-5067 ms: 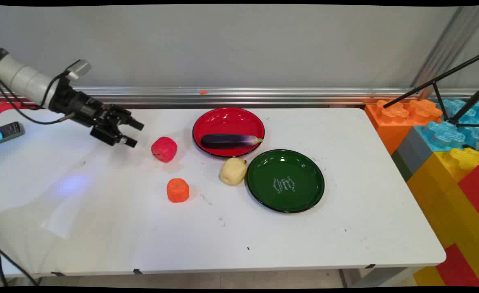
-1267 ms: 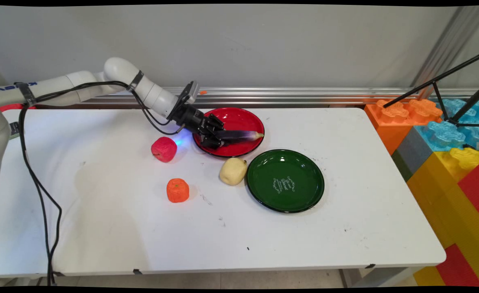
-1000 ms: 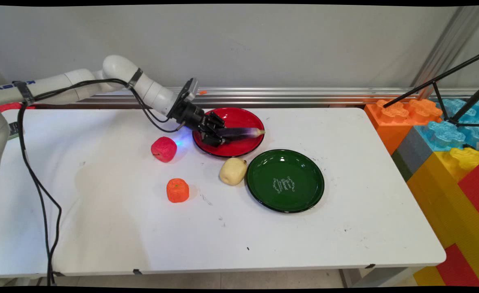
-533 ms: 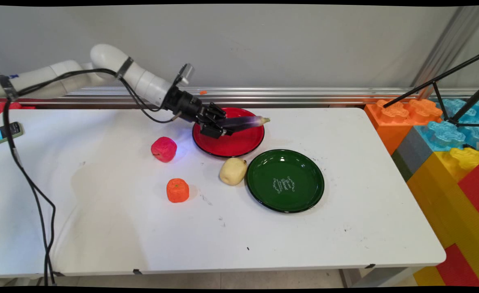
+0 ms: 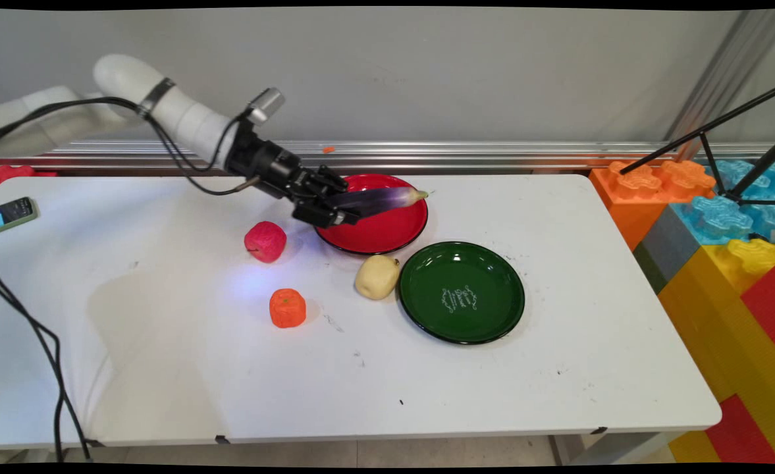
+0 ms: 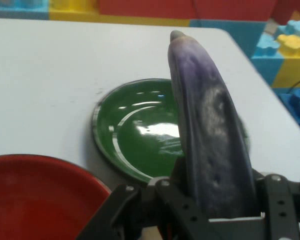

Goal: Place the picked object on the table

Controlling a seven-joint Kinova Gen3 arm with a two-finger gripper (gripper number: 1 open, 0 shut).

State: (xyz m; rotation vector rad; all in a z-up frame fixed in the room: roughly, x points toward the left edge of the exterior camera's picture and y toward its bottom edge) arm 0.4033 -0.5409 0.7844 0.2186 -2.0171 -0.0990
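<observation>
Phone (image 5: 9, 214): lies flat at the table's (image 5: 558, 408) left edge, toward the far side, well apart from everything else.
Arm (image 5: 176, 118): comes in from the far left, sloping down toward the table's middle, black cables (image 5: 38, 342) hanging from it.
Apple (image 5: 266, 241): red, on the table just left of the red plate, apart from it.
Orange (image 5: 288, 307): on the bare table nearer the front edge than the apple, touching nothing.
Gripper (image 5: 334, 205): closed on the aubergine's thick end, held in the air over the red plate's left rim.
Aubergine (image 5: 379, 198): purple, lifted clear of the plate, lying near level with its pale tip pointing right and slightly up; in the hand view (image 6: 212, 145) it rises between the fingers, in front of the green plate.
Red plate (image 5: 387, 234): toward the far edge at the table's middle, nothing resting in it.
Pear (image 5: 377, 276): pale yellow, between the two plates on the near side, just beside the green plate's left rim.
Green plate (image 5: 461, 292): right of and nearer than the red one, close beside it, with white lettering inside.
Blocks (image 5: 723, 217): large coloured toy bricks stacked off the table's right edge.
</observation>
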